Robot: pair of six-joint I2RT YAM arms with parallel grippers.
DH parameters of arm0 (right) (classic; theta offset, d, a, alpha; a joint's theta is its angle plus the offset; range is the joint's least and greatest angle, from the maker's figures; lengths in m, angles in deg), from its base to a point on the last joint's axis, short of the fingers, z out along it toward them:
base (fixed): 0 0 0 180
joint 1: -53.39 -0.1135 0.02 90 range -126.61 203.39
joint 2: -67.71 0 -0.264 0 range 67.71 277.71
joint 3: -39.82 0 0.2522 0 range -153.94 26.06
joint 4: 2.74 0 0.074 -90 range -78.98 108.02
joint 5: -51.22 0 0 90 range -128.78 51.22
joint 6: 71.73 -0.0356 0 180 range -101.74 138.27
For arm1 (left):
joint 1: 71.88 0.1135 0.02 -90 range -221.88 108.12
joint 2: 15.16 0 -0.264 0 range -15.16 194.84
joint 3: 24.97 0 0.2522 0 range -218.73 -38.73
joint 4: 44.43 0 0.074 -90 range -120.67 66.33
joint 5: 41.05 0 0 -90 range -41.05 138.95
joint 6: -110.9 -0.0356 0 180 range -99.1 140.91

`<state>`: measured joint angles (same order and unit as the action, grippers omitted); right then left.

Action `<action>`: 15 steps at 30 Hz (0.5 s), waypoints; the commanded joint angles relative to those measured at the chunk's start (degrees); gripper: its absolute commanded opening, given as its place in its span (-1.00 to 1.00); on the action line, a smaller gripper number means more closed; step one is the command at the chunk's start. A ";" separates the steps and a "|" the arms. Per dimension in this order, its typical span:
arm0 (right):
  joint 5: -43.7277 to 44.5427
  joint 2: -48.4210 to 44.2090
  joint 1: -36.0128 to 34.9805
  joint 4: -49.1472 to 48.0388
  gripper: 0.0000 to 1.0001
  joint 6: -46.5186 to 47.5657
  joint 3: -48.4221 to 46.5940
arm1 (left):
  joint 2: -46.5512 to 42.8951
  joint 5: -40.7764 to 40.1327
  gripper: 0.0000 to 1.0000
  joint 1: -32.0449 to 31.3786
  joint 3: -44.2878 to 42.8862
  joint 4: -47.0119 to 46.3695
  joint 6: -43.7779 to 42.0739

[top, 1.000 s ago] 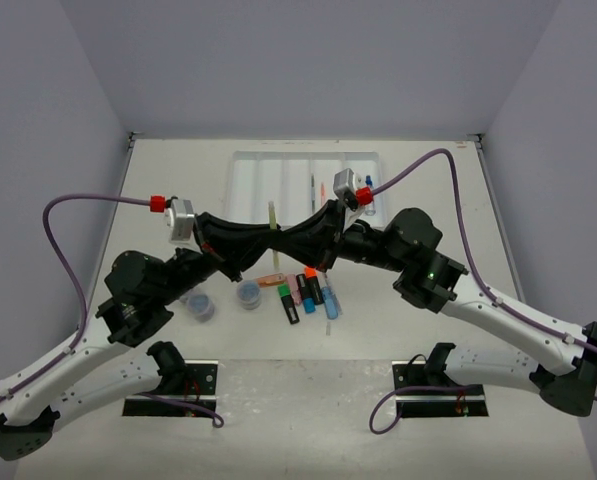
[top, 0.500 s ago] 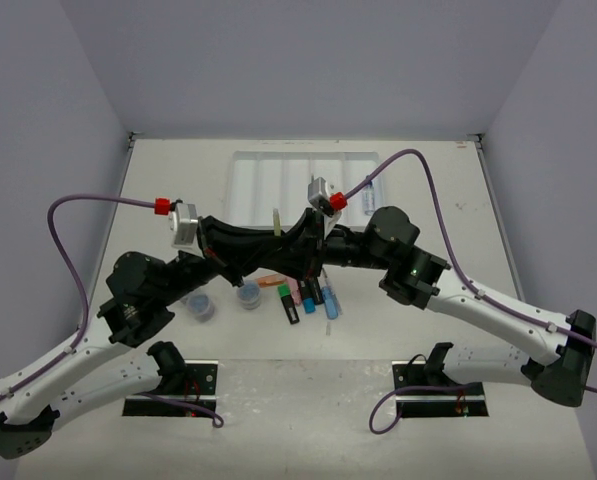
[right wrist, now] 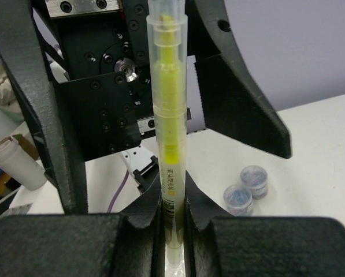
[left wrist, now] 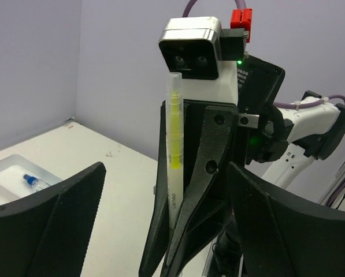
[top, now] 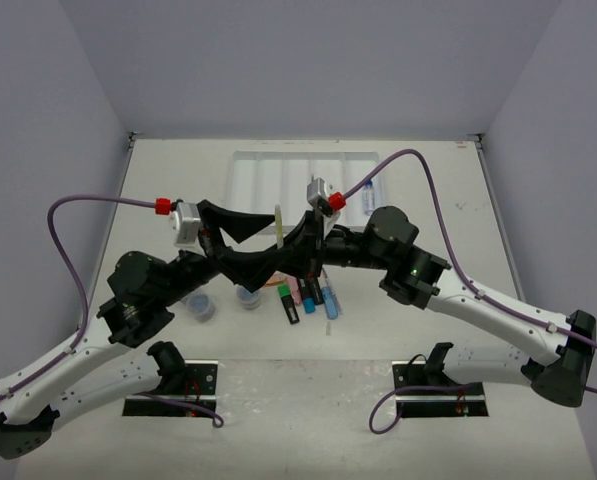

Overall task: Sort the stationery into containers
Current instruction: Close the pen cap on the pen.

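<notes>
Right gripper (right wrist: 172,210) is clamped on the lower end of the upright yellow pen (right wrist: 171,115). Left gripper (top: 271,238) stands wide open astride it, holding nothing.

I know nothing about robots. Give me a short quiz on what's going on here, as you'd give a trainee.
1. True or false: the left hand stands open, gripping nothing.
2. What does the right hand grip? A) a ruler B) a yellow pen C) a pair of scissors
3. Fill in: the small blue-capped bottle lies in the white ____.

Key: 1 true; 2 B; 3 tray.
</notes>
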<state>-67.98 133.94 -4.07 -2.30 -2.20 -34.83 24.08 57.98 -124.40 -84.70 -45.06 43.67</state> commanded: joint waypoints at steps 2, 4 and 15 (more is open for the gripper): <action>2.56 -0.73 -0.19 1.97 -1.00 1.49 -1.62 | 0.51 -5.47 0.85 -0.03 -3.57 3.13 -1.83; 2.40 -0.45 -0.19 2.48 -1.00 1.77 -1.81 | 0.78 -6.66 0.92 -0.03 -4.47 4.11 -1.68; 2.19 0.89 -0.28 5.08 -1.00 3.53 -2.31 | 2.88 -7.84 0.74 -0.03 -9.94 4.93 -1.35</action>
<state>-66.32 134.53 -4.08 2.45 -0.35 -34.83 26.44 52.08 -124.40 -91.46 -40.51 43.28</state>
